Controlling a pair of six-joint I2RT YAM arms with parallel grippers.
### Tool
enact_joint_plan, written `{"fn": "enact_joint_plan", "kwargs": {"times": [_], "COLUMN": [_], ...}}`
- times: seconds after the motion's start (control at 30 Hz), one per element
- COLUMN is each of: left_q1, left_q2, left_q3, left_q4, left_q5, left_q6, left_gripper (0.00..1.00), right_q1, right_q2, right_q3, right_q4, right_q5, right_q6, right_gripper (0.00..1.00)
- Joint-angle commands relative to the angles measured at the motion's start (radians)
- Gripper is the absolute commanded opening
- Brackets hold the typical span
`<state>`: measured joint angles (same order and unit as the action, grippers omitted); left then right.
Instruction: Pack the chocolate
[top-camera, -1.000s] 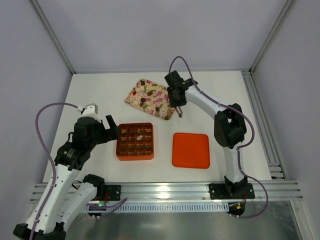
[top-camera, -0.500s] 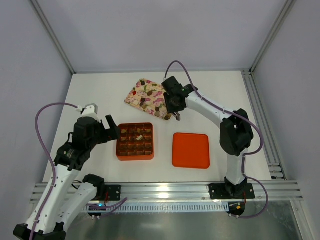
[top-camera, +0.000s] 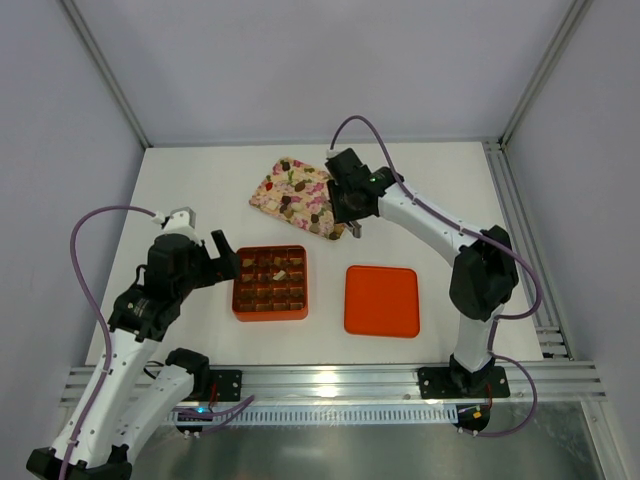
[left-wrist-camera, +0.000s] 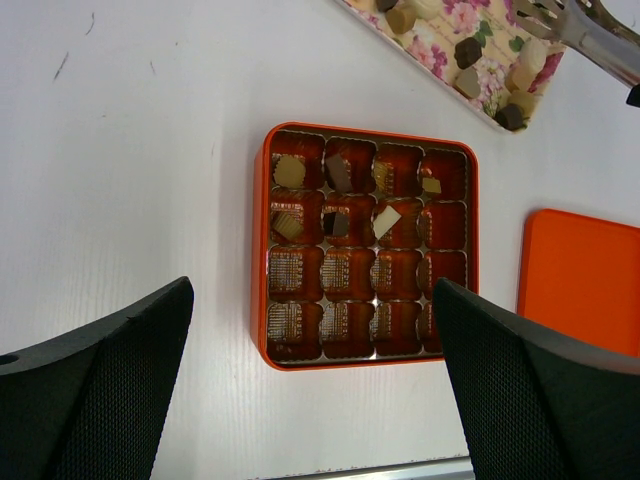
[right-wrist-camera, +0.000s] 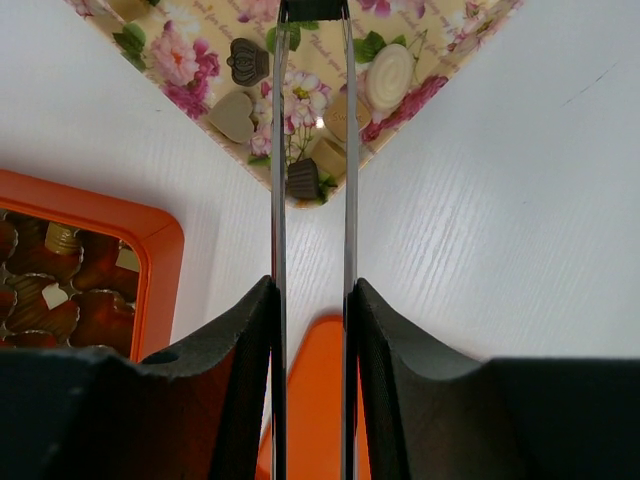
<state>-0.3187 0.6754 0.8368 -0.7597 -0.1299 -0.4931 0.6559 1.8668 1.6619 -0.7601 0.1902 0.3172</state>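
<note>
Chocolate (right-wrist-camera: 303, 178) lumps lie scattered on the floral tray (top-camera: 272, 197), with several more in the far cells of the orange grid box (top-camera: 238, 292). Right gripper (right-wrist-camera: 310, 290) is clenched on metal tongs (right-wrist-camera: 277, 150) reaching over the tray. Left gripper (top-camera: 225, 256) is spread wide beside the box. Orange lid (top-camera: 381, 300) lies flat on the desk (top-camera: 200, 180).

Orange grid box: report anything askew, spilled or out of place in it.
One pale chocolate in the second row of the orange grid box looks askew: it lies diagonally, tilted across its cell rather than settled square in it. No pieces lie spilled just outside the box. Nothing else stands out.
</note>
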Motion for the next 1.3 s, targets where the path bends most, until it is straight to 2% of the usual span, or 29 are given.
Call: {"fn": "enact_joint_plan", "kwargs": {"times": [0.0, 0.4, 0.67, 1.27], "left_q1": [-0.002, -0.002, -0.002, -0.002], "left_q2": [-0.011, -0.008, -0.008, -0.01], "left_q3": [0.012, 0.012, 0.012, 0.012], "left_q4": [0.017, 0.019, 0.02, 0.019], "left_q5": [0.007, 0.009, 0.007, 0.01], "left_q6": [-0.001, -0.001, -0.001, -0.001], "left_gripper": [1.0, 1.0, 1.0, 1.0], "right_q1": [0.022, 0.065, 0.122, 0.361], "right_q2": [-0.061, -0.11, -0.19, -0.393], "right_q3": [0.021, 0.01, -0.059, -0.269], "right_q4": [0.007, -0.004, 0.004, -0.013], "right_q5": [0.003, -0.003, -0.008, 0.029], "right_q6": [0.011, 0.016, 0.039, 0.129], "right_gripper": [0.38, 0.38, 0.38, 0.38]}}
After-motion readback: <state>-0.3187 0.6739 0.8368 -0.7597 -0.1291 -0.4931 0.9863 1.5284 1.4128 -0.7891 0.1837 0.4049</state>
